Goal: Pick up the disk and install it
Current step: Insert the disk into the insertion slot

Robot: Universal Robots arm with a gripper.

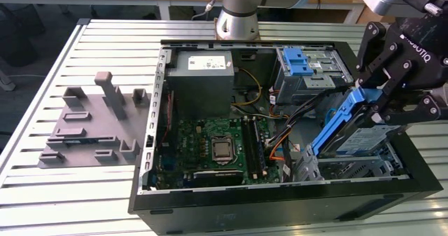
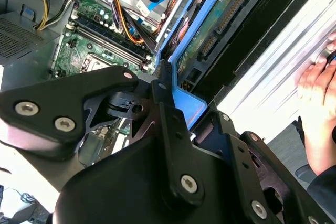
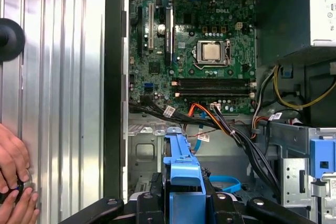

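The disk (image 1: 353, 131) is in your gripper (image 1: 395, 113), whose fingers are closed on one end of the blue frame; in the first wrist view that frame (image 3: 184, 166) runs straight out from between them. You hold it steeply tilted, high end at the gripper and low end down over the drive bay (image 1: 350, 165), in the corner of the case (image 1: 280, 210) on the exterior view's right. I cannot tell whether the low end already touches the bay's metal. By my reading the pick-up is done and you are in the install step, with the disk not yet seated. Seating it looks to call for levelling the disk to the bay and keeping it clear of the orange and black cables (image 3: 226, 124) just beside it. In the second wrist view the disk's green underside (image 2: 220, 24) faces the camera, connector exposed. Counting: one disk, one gripper, one case, one motherboard (image 1: 217, 141) with one processor socket, one power supply (image 1: 203, 78), and a second blue carrier (image 1: 302, 63) in the far bay, so two blue frames in all. One grey fixture plate (image 1: 91, 126) lies on the table (image 1: 70, 194), right beside the case. A person's hand (image 3: 13, 163) rests on the table near the case wall.
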